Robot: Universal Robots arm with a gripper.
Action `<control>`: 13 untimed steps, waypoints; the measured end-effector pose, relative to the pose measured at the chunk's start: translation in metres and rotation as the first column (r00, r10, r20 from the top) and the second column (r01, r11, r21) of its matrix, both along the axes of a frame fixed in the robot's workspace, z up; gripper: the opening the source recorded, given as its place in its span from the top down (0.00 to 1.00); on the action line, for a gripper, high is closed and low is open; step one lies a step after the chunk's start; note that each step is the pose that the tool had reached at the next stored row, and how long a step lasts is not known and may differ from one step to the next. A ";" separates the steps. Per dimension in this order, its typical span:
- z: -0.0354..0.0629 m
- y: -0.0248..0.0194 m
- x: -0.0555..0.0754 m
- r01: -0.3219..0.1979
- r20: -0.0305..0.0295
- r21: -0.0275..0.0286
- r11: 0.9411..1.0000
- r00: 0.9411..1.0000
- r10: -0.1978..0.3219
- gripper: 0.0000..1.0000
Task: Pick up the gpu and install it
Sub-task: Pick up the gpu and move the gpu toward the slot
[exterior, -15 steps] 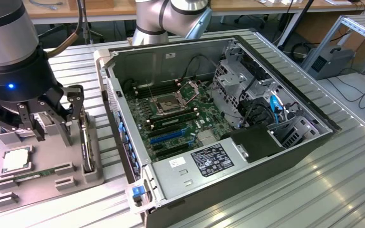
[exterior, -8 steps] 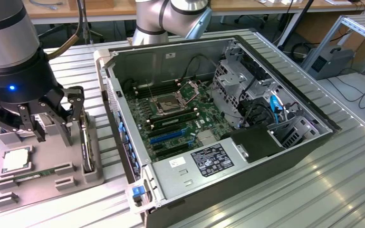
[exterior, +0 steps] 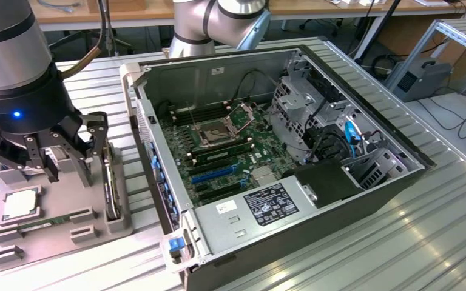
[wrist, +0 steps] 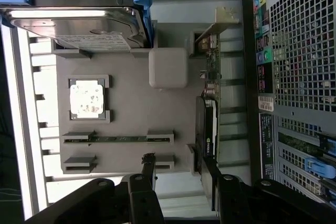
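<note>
Grey fixture held the gpu on edge near my gripper, fingers spread wide: pick-up stage, I reckoned, needing a square straddle of that card.

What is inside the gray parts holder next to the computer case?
The holder carries a processor chip, a memory stick, a hard drive and the gpu standing on edge. The open claw above covers one end of the gpu in the wrist view.

Ribbed metal table, open computer case on it, grey parts tray alongside
</note>
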State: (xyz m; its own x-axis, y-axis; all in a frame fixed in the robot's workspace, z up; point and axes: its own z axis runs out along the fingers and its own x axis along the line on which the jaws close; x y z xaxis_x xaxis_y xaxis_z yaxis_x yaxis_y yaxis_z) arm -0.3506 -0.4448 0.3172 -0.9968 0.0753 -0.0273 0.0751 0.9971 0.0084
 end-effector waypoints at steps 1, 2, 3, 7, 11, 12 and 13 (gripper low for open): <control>-0.0007 0.0000 0.000 0.000 0.000 0.000 1.000 1.000 0.000 0.52; -0.0017 0.0000 0.000 0.000 0.000 0.000 1.000 1.000 0.000 0.52; -0.0034 0.0000 0.000 0.000 0.000 0.000 1.000 1.000 0.000 0.52; -0.0111 0.0000 0.000 0.000 0.000 0.000 1.000 1.000 0.000 0.52; -0.0183 0.0000 0.000 0.000 0.000 0.000 1.000 1.000 0.000 0.52; -0.0187 0.0000 0.000 0.000 0.000 0.000 1.000 1.000 0.000 0.52; -0.0190 0.0000 0.000 0.000 0.000 0.000 1.000 1.000 0.000 0.52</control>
